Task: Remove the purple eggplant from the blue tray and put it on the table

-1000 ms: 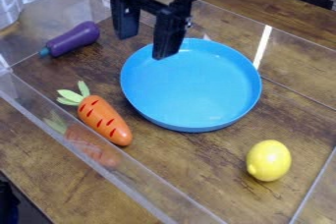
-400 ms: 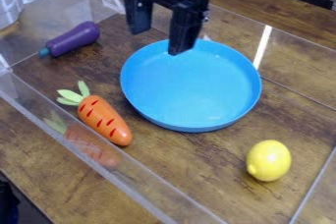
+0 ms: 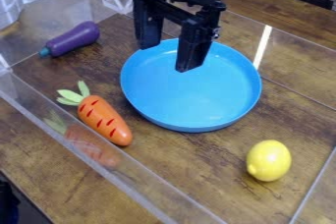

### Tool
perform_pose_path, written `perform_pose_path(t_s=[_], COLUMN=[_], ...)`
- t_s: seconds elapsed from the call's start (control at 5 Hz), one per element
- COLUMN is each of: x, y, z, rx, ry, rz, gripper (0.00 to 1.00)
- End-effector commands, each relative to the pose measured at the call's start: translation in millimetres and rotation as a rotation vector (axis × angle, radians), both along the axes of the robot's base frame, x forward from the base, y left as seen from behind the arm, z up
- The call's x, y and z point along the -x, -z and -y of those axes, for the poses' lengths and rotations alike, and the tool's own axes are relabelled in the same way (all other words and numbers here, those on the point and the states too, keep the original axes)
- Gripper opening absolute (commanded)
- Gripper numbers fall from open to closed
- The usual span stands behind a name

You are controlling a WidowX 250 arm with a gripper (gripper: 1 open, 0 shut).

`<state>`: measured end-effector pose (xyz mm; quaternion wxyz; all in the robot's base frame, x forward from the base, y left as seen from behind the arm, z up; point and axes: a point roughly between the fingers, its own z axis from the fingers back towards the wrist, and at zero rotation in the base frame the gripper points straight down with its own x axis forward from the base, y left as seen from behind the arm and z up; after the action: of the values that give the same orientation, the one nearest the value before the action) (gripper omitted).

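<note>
The purple eggplant (image 3: 71, 38) lies on the dark wood table (image 3: 184, 179) at the far left, well outside the blue tray (image 3: 192, 87). Nothing lies in the round tray at the centre. My black gripper (image 3: 171, 53) hangs open over the tray's back left rim, with nothing between its two fingers. One finger (image 3: 194, 49) reaches down over the tray's inside, the other (image 3: 149, 28) stands by the rim.
An orange carrot (image 3: 100, 117) with green leaves lies front left of the tray. A yellow lemon (image 3: 269, 160) sits at the front right. Clear plastic walls (image 3: 39, 100) run along the left side and the front of the table.
The open gripper has moved right and toward the front, from behind the tray's left rim to over the tray. The eggplant, carrot and lemon have stayed put.
</note>
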<state>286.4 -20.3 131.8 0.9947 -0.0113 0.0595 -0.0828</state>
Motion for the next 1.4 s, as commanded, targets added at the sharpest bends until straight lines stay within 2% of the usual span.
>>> perform_pose_path(t_s=[0.0, 0.6, 1.0, 1.2], x=[-5.0, -0.3, 3.0, 6.3], y=[-8.3, -12.0, -10.8, -17.9], z=[-11, 2, -2, -11], rx=[0.005, -0.006, -0.012, -0.015], ry=[-0.010, -0.069, -0.073, -0.095], rz=[0.040, 0.054, 0.057, 0.064], gripper=[1.00, 1.00, 1.00, 1.00])
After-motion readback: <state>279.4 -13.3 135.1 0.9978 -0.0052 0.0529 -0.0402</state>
